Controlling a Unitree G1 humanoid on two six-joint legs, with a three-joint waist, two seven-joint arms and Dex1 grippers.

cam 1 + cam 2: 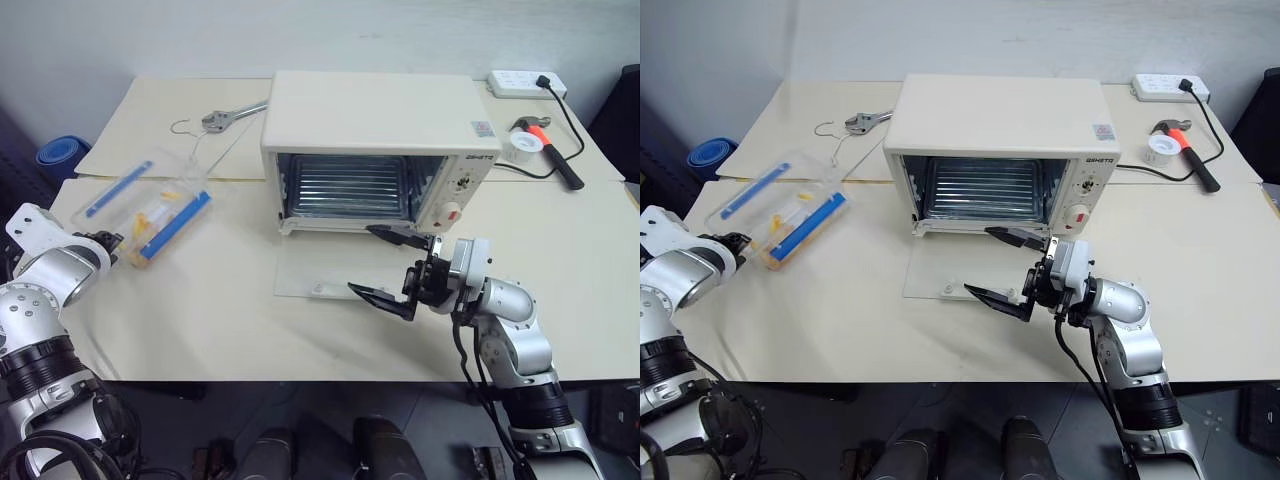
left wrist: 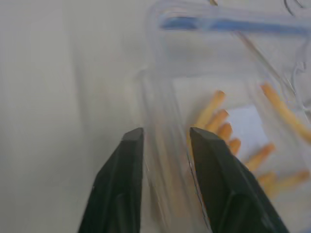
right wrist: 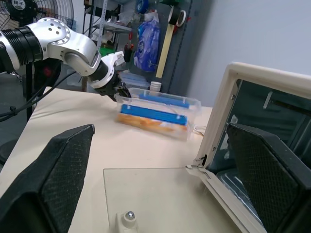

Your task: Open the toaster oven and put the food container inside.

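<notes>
Two black fingers of the left gripper (image 2: 165, 145) were closing on the near end wall of the food container (image 1: 150, 208), the clear plastic between their tips in the left wrist view. Just beyond those tips lay the yellow food pieces (image 2: 218, 127) inside the box, and farther on a blue side clip (image 2: 228, 23) ran along its far edge. The container sat on the table (image 1: 200, 310), off to the side of the toaster oven (image 1: 375, 140).

Across from it, the right gripper (image 1: 392, 264) hung with its fingers spread wide, holding nothing, above the oven's glass door (image 1: 320, 272), which lay folded down flat on the table. Right behind that gripper stood the oven's open cavity with its wire rack (image 1: 345, 185), and the red knob (image 1: 451, 213) was just beside it. Well beyond the oven lay a hammer (image 1: 545, 140) and a power strip (image 1: 525, 84).
</notes>
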